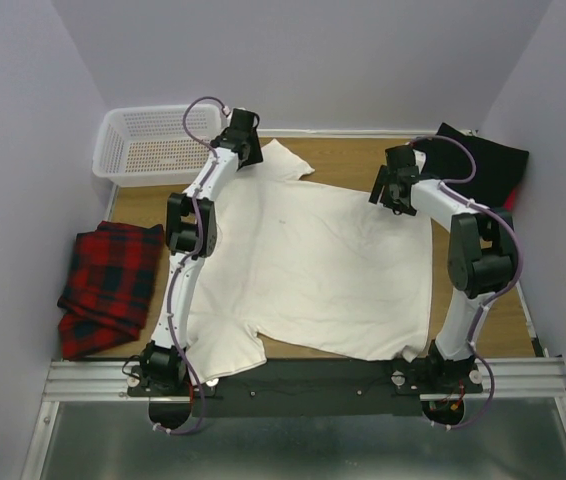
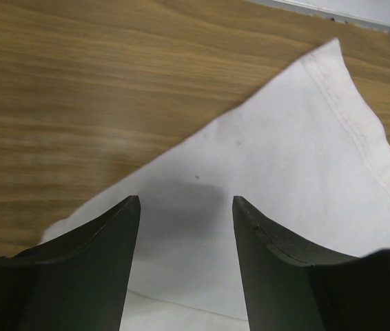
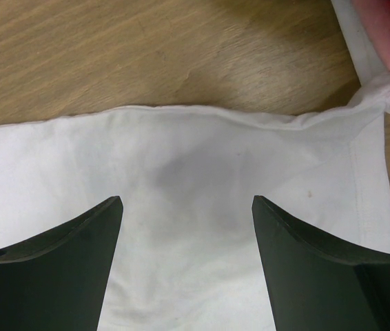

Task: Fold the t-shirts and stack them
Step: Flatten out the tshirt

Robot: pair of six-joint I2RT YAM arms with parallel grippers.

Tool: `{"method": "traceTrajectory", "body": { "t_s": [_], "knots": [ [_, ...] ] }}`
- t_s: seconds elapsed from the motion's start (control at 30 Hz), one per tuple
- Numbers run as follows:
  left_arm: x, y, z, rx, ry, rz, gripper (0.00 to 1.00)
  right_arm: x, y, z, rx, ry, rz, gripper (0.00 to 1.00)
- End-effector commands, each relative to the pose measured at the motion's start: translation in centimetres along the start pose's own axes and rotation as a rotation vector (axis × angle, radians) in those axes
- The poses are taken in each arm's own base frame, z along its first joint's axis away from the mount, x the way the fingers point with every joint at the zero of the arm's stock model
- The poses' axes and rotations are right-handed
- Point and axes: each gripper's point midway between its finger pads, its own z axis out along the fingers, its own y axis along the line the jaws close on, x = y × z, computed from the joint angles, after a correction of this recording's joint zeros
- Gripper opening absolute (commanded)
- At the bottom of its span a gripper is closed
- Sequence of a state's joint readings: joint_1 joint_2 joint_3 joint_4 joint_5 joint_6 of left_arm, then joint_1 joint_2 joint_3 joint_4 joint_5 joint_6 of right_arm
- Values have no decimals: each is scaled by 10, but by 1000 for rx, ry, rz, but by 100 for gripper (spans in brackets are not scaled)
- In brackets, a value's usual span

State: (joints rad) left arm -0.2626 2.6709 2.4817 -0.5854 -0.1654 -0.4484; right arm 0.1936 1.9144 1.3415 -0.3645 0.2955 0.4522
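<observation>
A large cream-white t-shirt [image 1: 313,265] lies spread flat on the wooden table. My left gripper [image 1: 241,140] is open and empty over its far left sleeve; in the left wrist view the gripper [image 2: 186,207] hangs just above the sleeve [image 2: 284,152]. My right gripper [image 1: 391,188] is open and empty over the shirt's far right edge; in the right wrist view the gripper [image 3: 187,207] hangs over the cloth [image 3: 202,172] near its seam. A black t-shirt [image 1: 488,160] lies crumpled at the back right. A red cloth with a black check [image 1: 113,285] lies bunched at the left.
A white plastic basket [image 1: 148,145] stands at the back left corner. Bare wood [image 1: 348,160] shows between the two grippers. Pale walls close in the table on three sides. A pinkish-red patch [image 3: 388,27] shows at the right wrist view's corner.
</observation>
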Motion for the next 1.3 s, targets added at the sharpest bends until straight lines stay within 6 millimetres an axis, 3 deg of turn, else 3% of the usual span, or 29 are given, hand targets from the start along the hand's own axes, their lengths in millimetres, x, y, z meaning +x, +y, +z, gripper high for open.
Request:
{"method": "traceTrajectory", "body": {
  "t_s": [0.0, 0.1, 0.23, 0.4, 0.57, 0.6, 0.63, 0.93, 1.1, 1.27],
  "knots": [
    [-30, 30, 1, -48, -61, -91, 64, 7, 6, -6, -35, 59, -17, 84],
    [-39, 39, 2, -52, -85, -121, 63, 21, 5, -10, -52, 96, -17, 84],
    [-56, 33, -6, 8, -116, -134, 61, 43, 0, -7, -47, 155, -22, 84],
    [-72, 22, -22, 66, -154, -120, 61, 62, -6, 10, -7, 216, -35, 84],
    [-81, 16, -43, 91, -154, -92, 61, 73, -7, 30, 37, 260, -41, 84],
    [-81, 17, -47, 92, -152, -85, 62, 65, -4, 33, 39, 245, -40, 84],
    [-87, 15, -55, 96, -165, -83, 61, 73, -7, 41, 58, 271, -48, 84],
    [-83, 13, -82, 84, -140, -29, 62, 48, 4, 73, 99, 236, -71, 84],
    [-66, 11, -82, 73, -92, -7, 62, 25, 16, 93, 101, 193, -104, 84],
    [-61, 6, -85, 77, -77, 16, 62, 3, 27, 111, 93, 158, -144, 85]
  ]
}}
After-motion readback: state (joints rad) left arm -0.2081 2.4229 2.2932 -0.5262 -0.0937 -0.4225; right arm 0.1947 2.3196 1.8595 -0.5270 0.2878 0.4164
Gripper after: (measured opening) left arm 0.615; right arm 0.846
